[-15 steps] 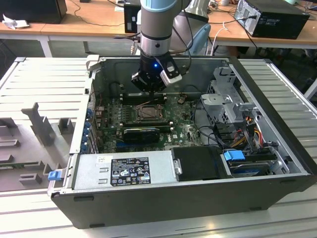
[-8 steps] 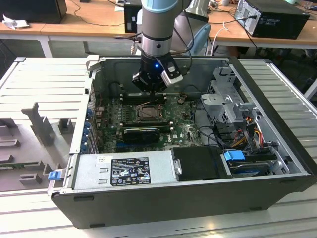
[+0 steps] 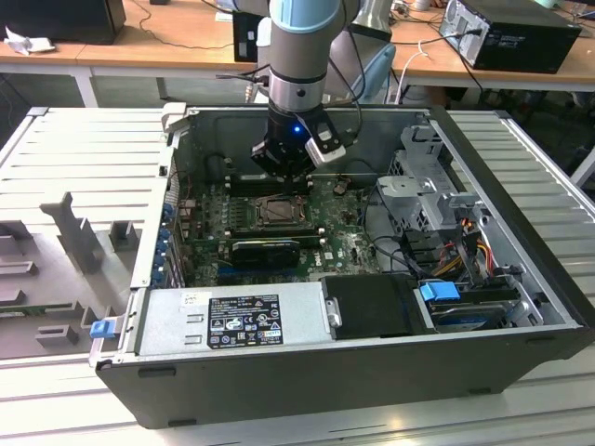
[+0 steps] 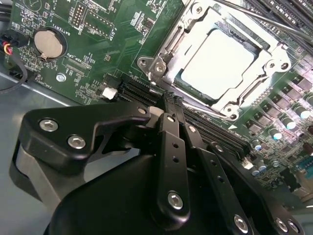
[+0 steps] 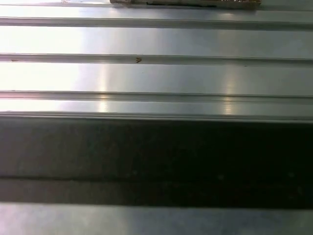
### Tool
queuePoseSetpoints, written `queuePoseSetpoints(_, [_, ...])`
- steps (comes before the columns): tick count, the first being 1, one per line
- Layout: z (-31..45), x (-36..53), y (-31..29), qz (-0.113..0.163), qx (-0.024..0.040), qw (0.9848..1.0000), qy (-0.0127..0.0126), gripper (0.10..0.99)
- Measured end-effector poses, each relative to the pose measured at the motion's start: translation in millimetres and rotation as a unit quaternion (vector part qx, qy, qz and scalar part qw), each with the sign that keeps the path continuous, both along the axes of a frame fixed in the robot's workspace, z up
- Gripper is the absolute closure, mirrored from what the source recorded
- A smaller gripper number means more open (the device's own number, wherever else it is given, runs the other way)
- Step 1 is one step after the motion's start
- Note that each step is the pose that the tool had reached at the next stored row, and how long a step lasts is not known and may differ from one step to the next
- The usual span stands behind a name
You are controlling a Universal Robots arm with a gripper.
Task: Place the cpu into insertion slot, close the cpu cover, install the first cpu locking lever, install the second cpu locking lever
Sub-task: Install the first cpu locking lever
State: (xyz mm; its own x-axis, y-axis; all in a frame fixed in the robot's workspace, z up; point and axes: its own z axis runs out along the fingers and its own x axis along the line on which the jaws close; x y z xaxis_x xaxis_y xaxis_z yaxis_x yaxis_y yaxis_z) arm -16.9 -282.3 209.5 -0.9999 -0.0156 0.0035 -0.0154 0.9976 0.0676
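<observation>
Inside the open computer case (image 3: 521, 279), just behind the power supply (image 3: 232, 321), the green motherboard (image 3: 349, 246) lay flat. The cpu (image 4: 217, 61) sat in the insertion slot (image 3: 277, 212), with the cpu cover (image 4: 215, 68) lying closed over it, its frame around the bright chip top. Doing this step well probably meant pressing a lever straight and steadily, without scraping the board. The gripper (image 4: 168, 105) hung just beyond the slot; its fingers (image 4: 172, 147) were drawn together, holding nothing, tips near the cover's edge. Further back stood the bench (image 3: 177, 42).
</observation>
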Motion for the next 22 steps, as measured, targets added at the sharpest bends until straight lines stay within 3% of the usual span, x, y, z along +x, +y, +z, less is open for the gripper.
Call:
queuePoseSetpoints(4, [-2.7,0.2,0.1,0.000,-0.0033,1.0000,0.0001,0.980])
queuePoseSetpoints(13, [-7.9,1.0,0.2,0.000,-0.0218,0.9998,0.0002,0.980])
queuePoseSetpoints(15, [-8.2,1.5,0.1,0.001,-0.0200,0.9998,0.0002,0.980])
queuePoseSetpoints(18, [-8.5,2.0,0.3,0.001,-0.0085,1.0000,0.0000,0.980])
queuePoseSetpoints(22, [-4.5,2.0,0.4,0.001,-0.0074,1.0000,-0.0002,0.980])
